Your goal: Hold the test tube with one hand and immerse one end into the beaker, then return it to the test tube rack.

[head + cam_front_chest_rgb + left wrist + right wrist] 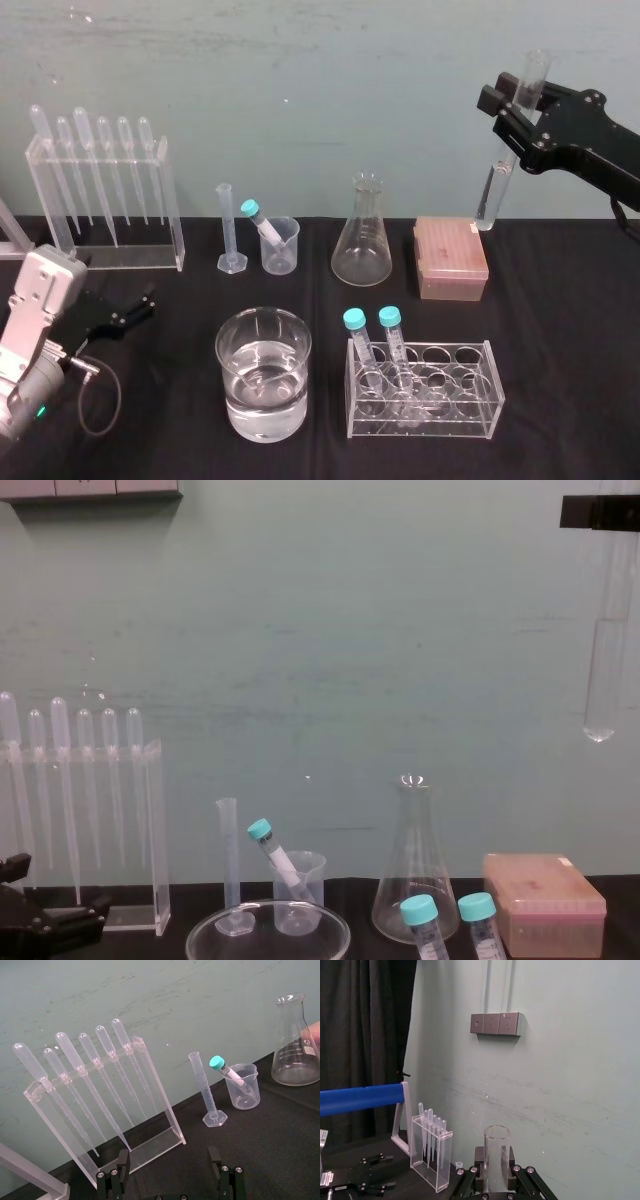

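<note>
A clear acrylic pipette stand, a thin graduated cylinder and a clear conical flask are standing along the black bench's back. Nearer, a water-filled glass beaker is sitting beside a clear rack holding two teal-capped tubes.

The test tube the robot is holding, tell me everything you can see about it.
The test tube is a tall, slim tube of clear glass with an open, uncapped rim and a rounded bottom. The right gripper clamps its upper part, rim sticking out above. It hangs in the air, nearly upright, bottom end above the pink box without touching it.
</note>
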